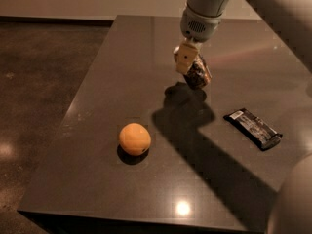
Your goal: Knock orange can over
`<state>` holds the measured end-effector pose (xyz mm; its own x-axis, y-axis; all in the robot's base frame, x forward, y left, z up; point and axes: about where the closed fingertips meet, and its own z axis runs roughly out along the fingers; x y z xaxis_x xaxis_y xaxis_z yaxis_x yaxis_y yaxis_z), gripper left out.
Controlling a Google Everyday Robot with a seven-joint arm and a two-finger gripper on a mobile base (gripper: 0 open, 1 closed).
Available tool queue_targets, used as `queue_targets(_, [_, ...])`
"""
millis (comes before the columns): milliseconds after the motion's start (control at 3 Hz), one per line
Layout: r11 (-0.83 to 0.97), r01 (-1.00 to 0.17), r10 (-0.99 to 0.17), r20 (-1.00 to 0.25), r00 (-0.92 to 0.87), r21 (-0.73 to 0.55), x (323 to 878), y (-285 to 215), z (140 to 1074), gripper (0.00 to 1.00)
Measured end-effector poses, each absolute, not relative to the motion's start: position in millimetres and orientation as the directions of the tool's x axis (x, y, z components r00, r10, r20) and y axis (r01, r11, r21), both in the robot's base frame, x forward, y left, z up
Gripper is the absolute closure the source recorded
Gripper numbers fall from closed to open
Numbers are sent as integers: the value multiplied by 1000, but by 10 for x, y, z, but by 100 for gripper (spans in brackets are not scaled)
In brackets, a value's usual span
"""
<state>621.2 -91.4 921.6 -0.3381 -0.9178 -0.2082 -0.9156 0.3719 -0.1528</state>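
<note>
The orange can (199,75) has a brownish patterned label and is in the middle of the dark table (97,101), towards the back. It is tilted, with its top leaning to the left. My gripper (186,58) comes down from the upper right and sits against the can's upper left side, covering part of it. I cannot tell whether the can's base rests on the table or hangs just above it.
A round orange fruit (134,139) lies on the table near the front left. A flat black wrapped bar (253,128) lies at the right. My arm's shadow crosses the middle of the table. The table's left and front edges drop to the floor.
</note>
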Motion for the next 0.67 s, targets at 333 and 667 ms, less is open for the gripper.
queue_targets(333, [374, -915, -924, -146, -353, -154, 6221, -977, 9100, 85])
queue_targets(667, [367, -918, -929, -102, -355, -152, 6218, -1001, 9032, 63])
